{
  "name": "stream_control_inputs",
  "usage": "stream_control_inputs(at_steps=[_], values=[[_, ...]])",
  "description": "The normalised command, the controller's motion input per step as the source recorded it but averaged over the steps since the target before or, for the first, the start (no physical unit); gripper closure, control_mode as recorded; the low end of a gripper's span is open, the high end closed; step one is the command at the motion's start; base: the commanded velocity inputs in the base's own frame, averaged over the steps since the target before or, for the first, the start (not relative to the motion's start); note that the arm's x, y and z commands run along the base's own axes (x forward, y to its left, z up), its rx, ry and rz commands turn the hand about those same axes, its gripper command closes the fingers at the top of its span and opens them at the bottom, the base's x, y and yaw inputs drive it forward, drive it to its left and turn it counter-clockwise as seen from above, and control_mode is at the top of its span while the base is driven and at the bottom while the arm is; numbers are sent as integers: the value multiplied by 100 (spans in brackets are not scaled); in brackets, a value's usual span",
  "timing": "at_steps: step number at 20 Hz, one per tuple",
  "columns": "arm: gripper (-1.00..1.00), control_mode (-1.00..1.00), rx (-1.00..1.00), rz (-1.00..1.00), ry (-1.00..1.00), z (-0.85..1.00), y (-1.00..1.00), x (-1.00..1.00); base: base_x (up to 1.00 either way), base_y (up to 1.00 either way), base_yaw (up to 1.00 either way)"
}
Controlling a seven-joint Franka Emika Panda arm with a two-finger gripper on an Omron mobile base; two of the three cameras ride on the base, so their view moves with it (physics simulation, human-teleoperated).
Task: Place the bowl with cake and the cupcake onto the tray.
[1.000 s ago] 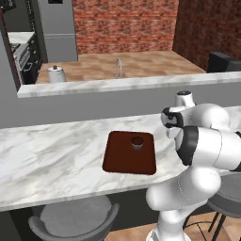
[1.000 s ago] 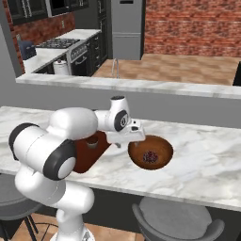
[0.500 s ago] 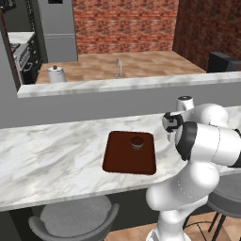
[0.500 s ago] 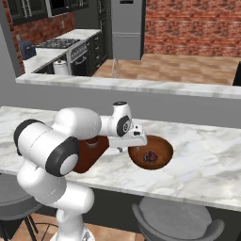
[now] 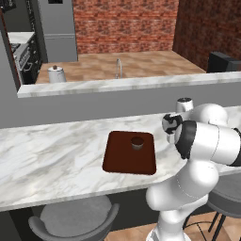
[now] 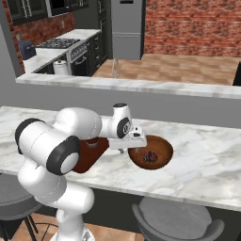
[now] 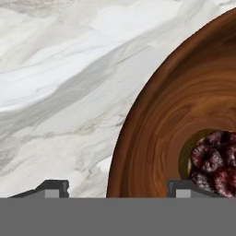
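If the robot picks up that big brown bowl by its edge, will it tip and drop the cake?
The wide, shallow orange-brown wooden-looking bowl would probably stay stiff, but held by one rim it may tilt. The small dark red cake piece sits loose at its centre, so it could slide. The hand straddles the rim, fingertips spread.

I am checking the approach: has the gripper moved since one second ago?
Yes. In the right base view the gripper has come down toward the rim of the bowl with cake, which has stayed put on the counter.

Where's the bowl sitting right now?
In the right base view the bowl sits on the marble counter, right of the tray, with the tool at its left rim.
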Motion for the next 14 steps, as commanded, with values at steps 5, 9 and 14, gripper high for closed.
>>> stream_control_inputs(at_steps=[5,9,14], values=[[100,-100,0,0,0,0,0,0,0,0,0],[100,-100,0,-1,2,0,18,0,0,0,0],[100,-100,-7,-13,22,54,46,0,0,0,0]])
